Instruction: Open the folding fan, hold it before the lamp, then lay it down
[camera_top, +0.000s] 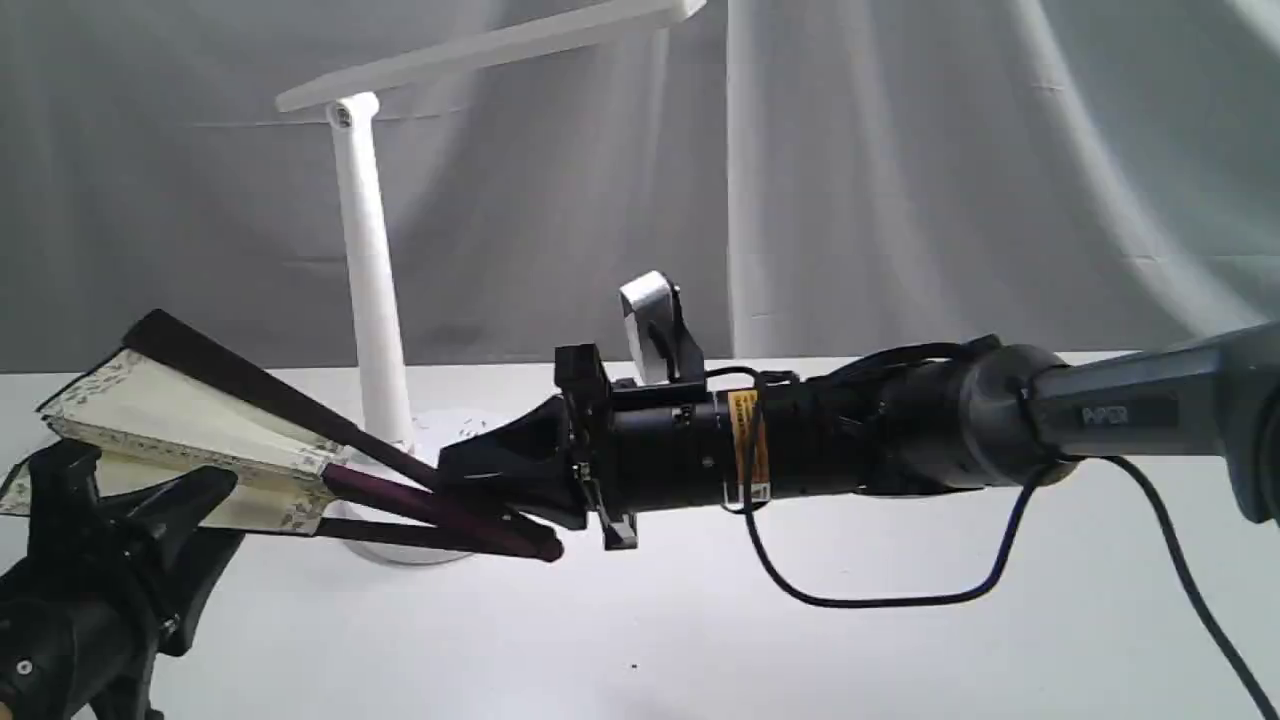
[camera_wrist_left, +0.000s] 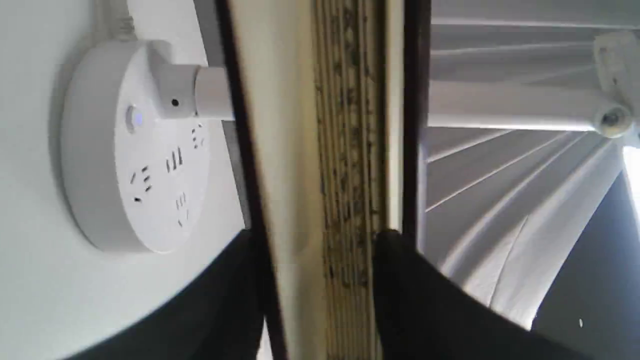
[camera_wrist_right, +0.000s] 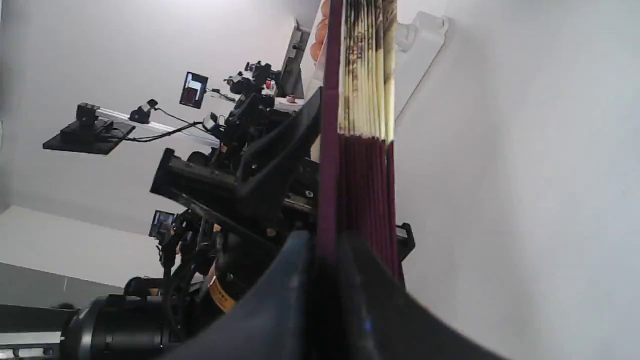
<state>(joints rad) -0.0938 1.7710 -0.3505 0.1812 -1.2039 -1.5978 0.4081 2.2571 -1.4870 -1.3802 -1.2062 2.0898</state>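
Your exterior camera sits low, near worktop (camera_top: 900, 640) level, facing the curtain (camera_top: 950, 180); lamp (camera_top: 370, 300) at 11 o'clock. Both wrist cameras sit tight against the folding fan (camera_top: 180, 420). You share the lamp's base between exterior and left wrist.

Pale grey curtain (camera_top: 950, 170) hanging in soft folds along the far edge of the white desk (camera_top: 900, 640), tiny dark speck (camera_top: 632, 665) near the front edge.
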